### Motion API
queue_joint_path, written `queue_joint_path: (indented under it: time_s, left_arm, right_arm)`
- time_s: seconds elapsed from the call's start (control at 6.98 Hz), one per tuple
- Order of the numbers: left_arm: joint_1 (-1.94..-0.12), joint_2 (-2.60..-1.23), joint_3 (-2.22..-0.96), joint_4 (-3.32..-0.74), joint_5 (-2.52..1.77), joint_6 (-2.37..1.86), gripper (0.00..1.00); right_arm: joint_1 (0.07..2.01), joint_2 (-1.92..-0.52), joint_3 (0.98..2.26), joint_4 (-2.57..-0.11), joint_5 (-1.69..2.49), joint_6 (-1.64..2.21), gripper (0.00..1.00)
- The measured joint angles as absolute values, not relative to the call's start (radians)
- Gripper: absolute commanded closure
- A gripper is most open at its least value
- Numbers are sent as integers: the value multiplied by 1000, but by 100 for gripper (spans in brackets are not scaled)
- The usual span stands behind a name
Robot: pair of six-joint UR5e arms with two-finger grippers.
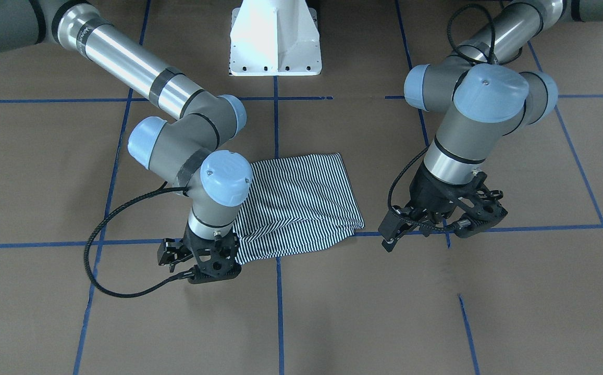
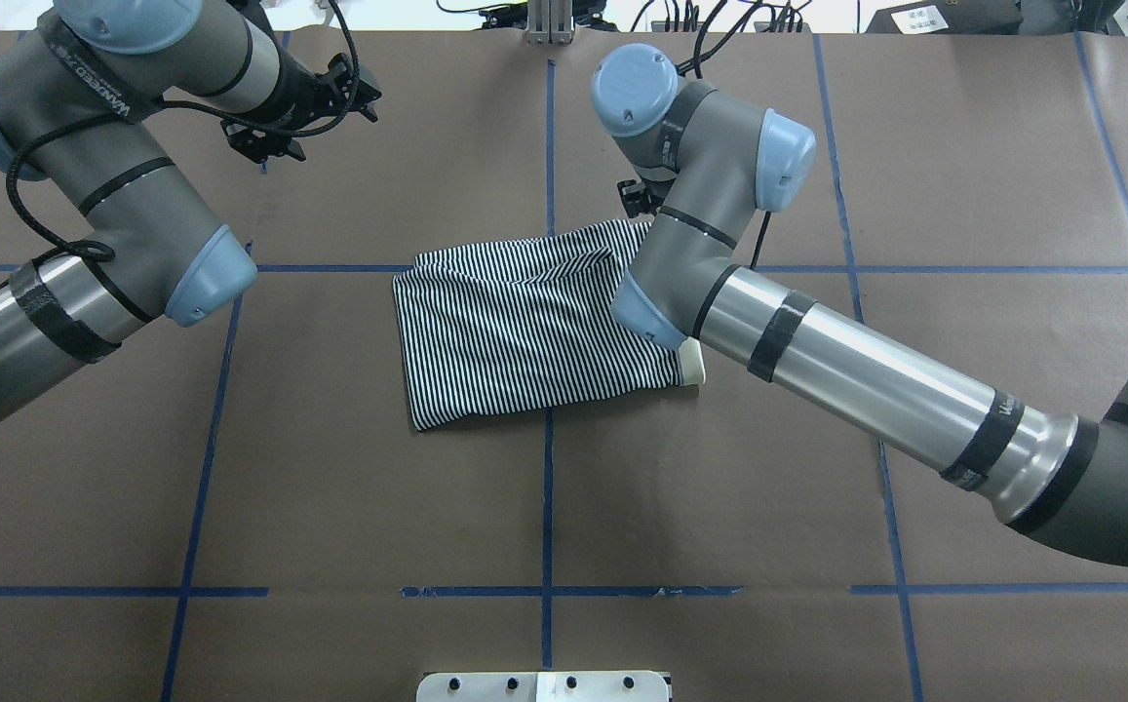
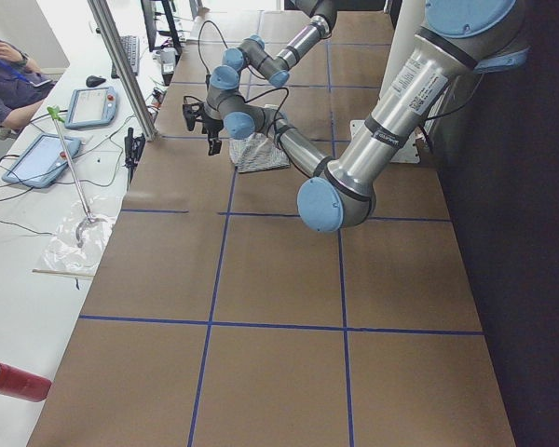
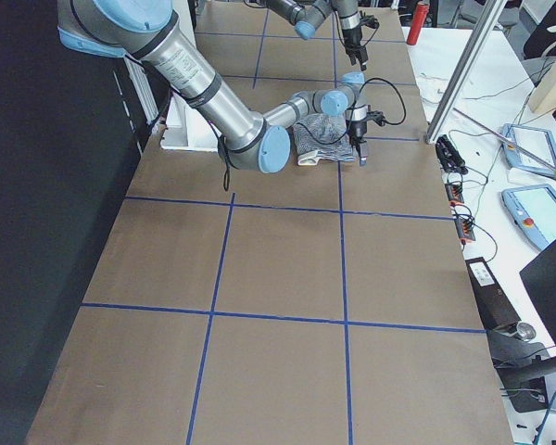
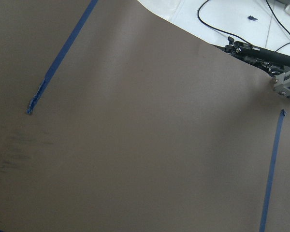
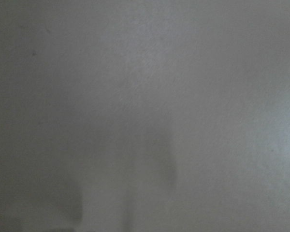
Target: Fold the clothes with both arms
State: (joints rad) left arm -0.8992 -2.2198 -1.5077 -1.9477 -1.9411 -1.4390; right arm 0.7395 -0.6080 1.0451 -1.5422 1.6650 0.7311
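Note:
The striped polo shirt (image 1: pixel 301 198) lies folded into a flat rectangle at the middle of the table (image 1: pixel 332 312). It also shows in the overhead view (image 2: pixel 525 331), where its cream collar (image 2: pixel 692 363) peeks out at the near right corner. My right gripper (image 1: pixel 212 271) is down at the table against the shirt's far right corner. Its fingers are open, so it does not grip the cloth. My left gripper (image 1: pixel 450 229) hangs above bare table, well apart from the shirt, and looks open and empty; it also shows in the overhead view (image 2: pixel 305 107).
The white pedestal (image 1: pixel 275 41) stands at the robot's side of the table. Blue tape lines (image 2: pixel 548 487) cross the brown surface. An operators' bench with tablets (image 3: pixel 42 158) and a red bottle (image 3: pixel 14 382) runs along the far edge.

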Motion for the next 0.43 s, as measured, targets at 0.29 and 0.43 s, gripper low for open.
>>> queue_joint_path:
  time_s: [0.29, 0.43]
  left_arm:
    - [-906, -2153, -1595, -1943, -1966, -1378, 0]
    - [-926, -2085, -1690, -1902, -1978, -1268, 0]
  right_arm:
    - [845, -666, 1149, -1539, 1813, 646, 0]
    - [919, -767, 1275, -1542, 1919, 593, 0]
